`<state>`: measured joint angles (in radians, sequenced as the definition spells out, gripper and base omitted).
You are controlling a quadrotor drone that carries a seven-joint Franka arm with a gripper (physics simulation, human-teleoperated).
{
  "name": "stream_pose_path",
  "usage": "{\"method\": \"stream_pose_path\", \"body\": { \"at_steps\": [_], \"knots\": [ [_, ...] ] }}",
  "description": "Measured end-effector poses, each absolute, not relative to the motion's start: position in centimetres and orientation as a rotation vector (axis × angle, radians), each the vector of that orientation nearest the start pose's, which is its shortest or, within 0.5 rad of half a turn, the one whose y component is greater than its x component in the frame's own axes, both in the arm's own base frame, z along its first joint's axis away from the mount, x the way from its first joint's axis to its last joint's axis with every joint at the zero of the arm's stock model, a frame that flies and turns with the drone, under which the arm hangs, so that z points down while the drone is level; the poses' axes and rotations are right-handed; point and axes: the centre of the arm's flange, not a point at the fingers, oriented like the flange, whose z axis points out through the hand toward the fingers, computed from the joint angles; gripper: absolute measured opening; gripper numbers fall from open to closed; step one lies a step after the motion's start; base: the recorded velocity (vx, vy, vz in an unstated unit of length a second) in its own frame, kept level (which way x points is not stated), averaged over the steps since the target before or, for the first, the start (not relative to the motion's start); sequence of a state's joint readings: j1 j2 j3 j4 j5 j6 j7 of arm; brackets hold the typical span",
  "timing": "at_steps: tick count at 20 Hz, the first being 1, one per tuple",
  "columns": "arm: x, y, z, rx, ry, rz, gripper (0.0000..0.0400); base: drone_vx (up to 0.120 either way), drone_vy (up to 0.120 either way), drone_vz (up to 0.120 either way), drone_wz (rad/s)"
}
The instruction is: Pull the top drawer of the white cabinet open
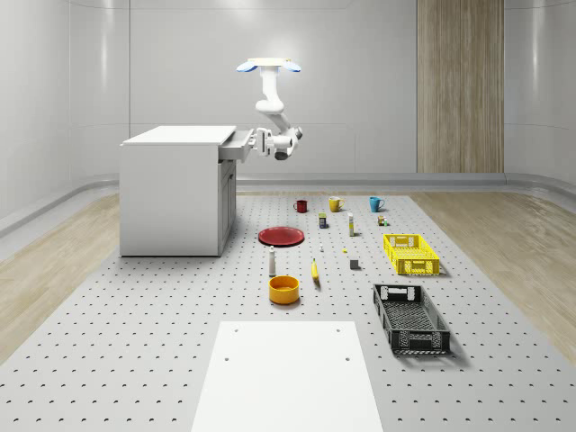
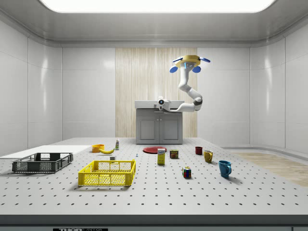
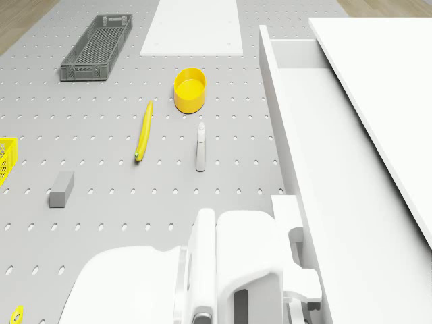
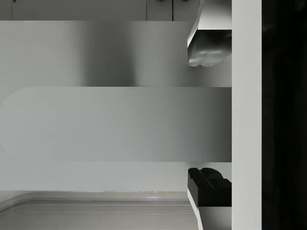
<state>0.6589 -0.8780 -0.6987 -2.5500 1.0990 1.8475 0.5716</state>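
While drone (image 1: 270, 65) hovers beside white cabinet (image 1: 175, 189), your gripper (image 4: 209, 115) is open around handle (image 4: 115, 123) of part-open top drawer (image 3: 317, 135); drift could slip grip.

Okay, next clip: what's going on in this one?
A drone carrying an arm hovers in the air beside the white cabinet, off the whole-scene view's right of it. The arm reaches down and across so the gripper is at the front of the top drawer. That drawer already stands partly pulled out from under the cabinet top. Mugs, a red plate, a yellow bowl, a banana and two crates sit untouched on the perforated floor.
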Motion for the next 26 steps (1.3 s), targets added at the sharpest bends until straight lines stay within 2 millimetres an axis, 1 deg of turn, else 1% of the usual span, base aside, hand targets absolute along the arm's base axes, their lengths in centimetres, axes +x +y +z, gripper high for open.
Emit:
{"method": "stream_pose_path", "body": {
  "at_steps": [11,26],
  "knots": [
    [34.45,1.21,56.09,-1.483,0.611,0.612,0.0311,0.0,0.0,0.0,0.0],
    [34.45,1.23,55.26,-1.484,0.611,0.613,0.0311,0.0,0.0,0.0,0.0]
  ]
}}
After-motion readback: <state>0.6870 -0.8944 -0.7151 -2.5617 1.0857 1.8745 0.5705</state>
